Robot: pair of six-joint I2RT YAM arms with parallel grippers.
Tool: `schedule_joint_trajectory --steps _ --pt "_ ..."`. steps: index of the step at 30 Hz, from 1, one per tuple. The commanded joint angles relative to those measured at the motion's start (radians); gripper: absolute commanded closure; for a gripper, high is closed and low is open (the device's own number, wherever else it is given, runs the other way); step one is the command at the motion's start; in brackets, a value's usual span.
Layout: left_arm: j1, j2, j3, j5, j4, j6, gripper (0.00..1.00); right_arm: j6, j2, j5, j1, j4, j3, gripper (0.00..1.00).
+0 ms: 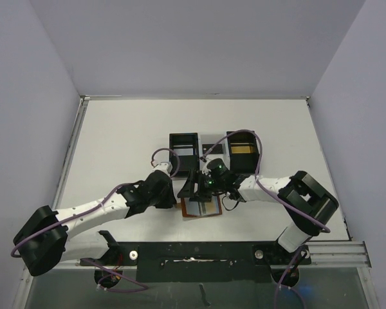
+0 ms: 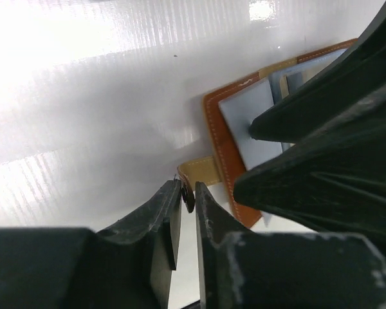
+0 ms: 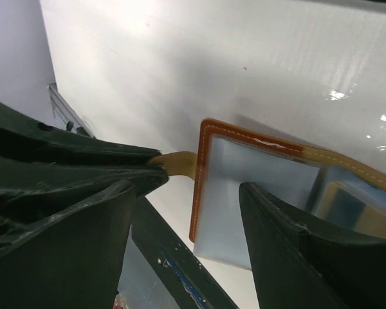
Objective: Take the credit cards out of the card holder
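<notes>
The white table [image 1: 116, 141] is glossy and throws back bright glare in both wrist views. Pale lavender-grey walls [image 1: 193, 45] close it in at 9, 12 and 3 o'clock. A black mounting bar [image 1: 193, 254] runs along the 6 o'clock edge under your arm bases.

The black-and-white tray [image 1: 183, 135] stands just past table centre toward 12 o'clock. Credit cards [image 1: 242, 149], gold-tan, lie in its 3 o'clock compartment.

The card holder [image 1: 202, 207] lies open and flat on the table just at 6 o'clock of the tray, blue-grey pockets facing up. A tan edge shows inside one pocket; you cannot tell from these views whether it is a card.

Your left gripper [image 2: 188, 193] reaches in from 8 o'clock. Its jaws are nearly closed, pinching the snap tab [image 2: 202, 168] at the card holder's 9 o'clock side.

Your right gripper [image 3: 188, 190] comes in from 4 o'clock. Its jaws are spread wide over the open pockets and hold nothing.
</notes>
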Motion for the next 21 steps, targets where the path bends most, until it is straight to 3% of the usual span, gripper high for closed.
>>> schedule_joint_trajectory --steps 1,7,11,14,21 --pt "0.008 -0.035 0.008 -0.026 -0.026 -0.035 0.82 0.004 0.044 -0.004 0.004 0.027 0.018 0.34" --pt "0.011 -0.101 0.038 -0.059 -0.083 -0.086 0.61 0.049 0.08 0.011 0.007 0.071 -0.007 0.28" --pt "0.011 -0.131 0.061 0.005 0.01 -0.095 0.6 0.074 0.069 0.043 0.004 0.087 -0.031 0.29" --pt "0.012 -0.131 0.058 0.075 0.082 -0.095 0.64 0.084 0.055 0.072 0.003 0.073 -0.04 0.31" --pt "0.008 -0.153 -0.027 0.206 0.279 -0.158 0.87 0.108 0.019 0.112 -0.015 0.079 -0.08 0.47"
